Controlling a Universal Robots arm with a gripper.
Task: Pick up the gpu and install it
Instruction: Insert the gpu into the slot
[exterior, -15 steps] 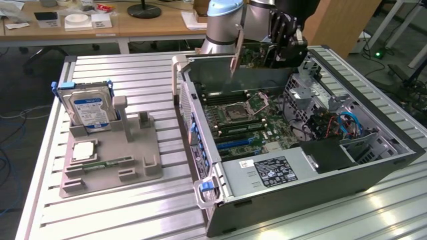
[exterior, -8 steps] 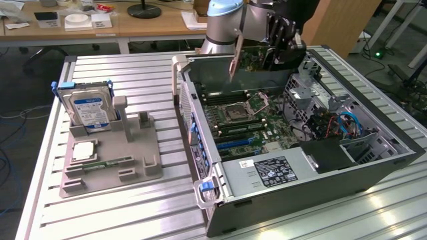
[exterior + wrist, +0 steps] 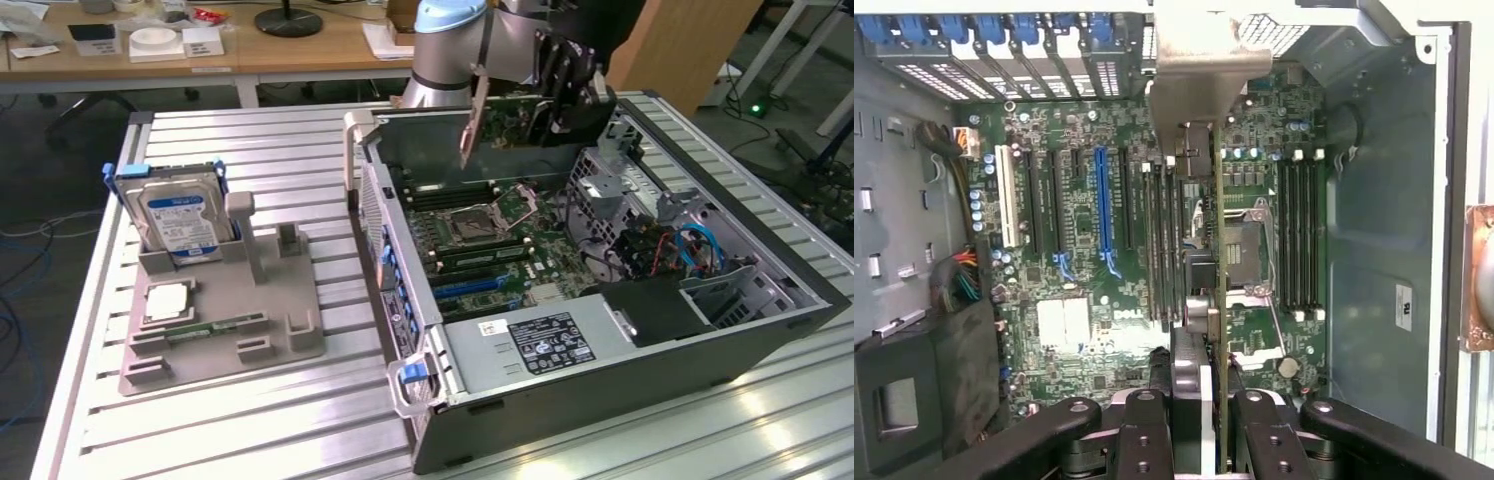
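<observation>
The black claw [image 3: 561, 95] is clamped on the thin, tan-brown gpu card [image 3: 507, 118], which hangs on edge over the open grey computer case [image 3: 641, 330] near the bench's [image 3: 240, 420] far edge. Its long axis seemingly parallels the blue motherboard slot [image 3: 1102, 200] below.

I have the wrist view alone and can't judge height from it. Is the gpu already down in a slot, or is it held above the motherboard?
Observer: Above. In the exterior view the gripper holds the gpu on edge in the air over the far end of the open computer case. It looks clear of the motherboard.
Operator: What sits beside the case, outside my view?
Observer: A grey holder at the exterior view's left, with a hard drive standing upright in it.
Operator: Anything else on that holder?
Observer: A narrow green memory stick is held on edge on it, nearer the camera than the drive.
</observation>
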